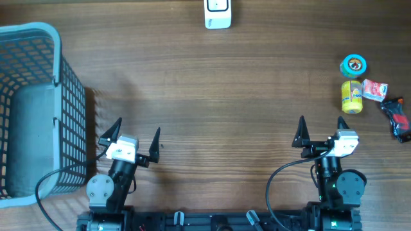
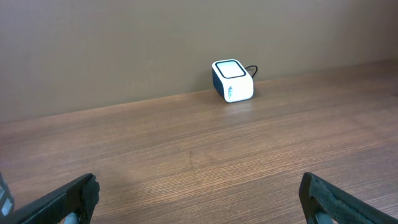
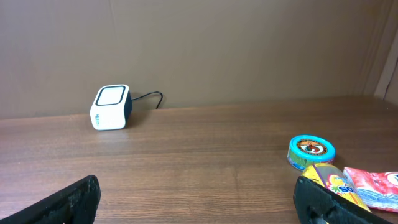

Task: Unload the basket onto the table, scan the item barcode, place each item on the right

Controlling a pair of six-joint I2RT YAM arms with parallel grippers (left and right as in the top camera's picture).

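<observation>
Two grippers are shown, left gripper (image 2: pixel 199 194) and right gripper (image 3: pixel 196 194), fingers spread wide, nothing held. Counted: one scanner (image 1: pixel 218 14), one basket (image 1: pixel 58 48), one tin (image 1: pixel 354 64), one yellow can (image 1: pixel 351 96), one red packet (image 1: pixel 374 89).

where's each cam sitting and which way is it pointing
overhead: above the table, looking straight down; left gripper and right gripper, both open, at the bottom edge.
left wrist: low on the left arm, facing across to the scanner; its fingers in the bottom corners.
right wrist: low on the right arm, facing likewise; same finger view, tin at right.
shared: the scanner shows in all three.
</observation>
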